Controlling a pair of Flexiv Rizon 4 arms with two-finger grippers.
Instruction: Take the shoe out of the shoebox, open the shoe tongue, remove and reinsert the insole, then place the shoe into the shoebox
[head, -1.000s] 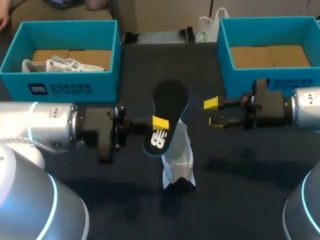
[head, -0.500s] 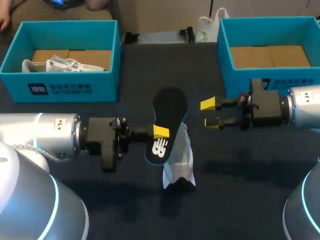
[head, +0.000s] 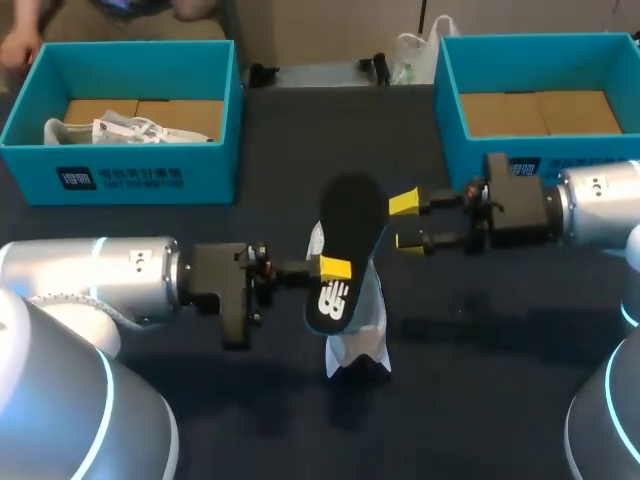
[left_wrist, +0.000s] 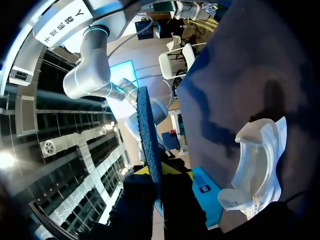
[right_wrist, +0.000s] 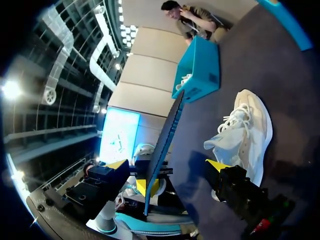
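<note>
The white shoe (head: 355, 335) sits on the table (head: 500, 390) at 6 o'clock. My left hand (head: 335, 268) pinches the black insole (head: 350, 235) above it, with my open right hand (head: 404, 221) at its 3 o'clock. Such a thin grip could let the insole twist free.

Matt dark surfaces, soft pale cloth, shiny arm shells.
The insole (head: 348, 215) has a smooth, matt black top; its underside, in the left wrist view, is a rough blue fabric. The shoe (head: 362, 318) is pale woven cloth with smoother panels and cloth laces. The table (head: 500, 340) has a dark matt cover. The left shoebox (head: 120, 178) has smooth teal walls and a brown cardboard floor. The left arm (head: 90, 285) and right arm (head: 600, 205) have glossy silver-white shells; the fingertips (head: 403, 202) look like matt yellow plastic.
</note>
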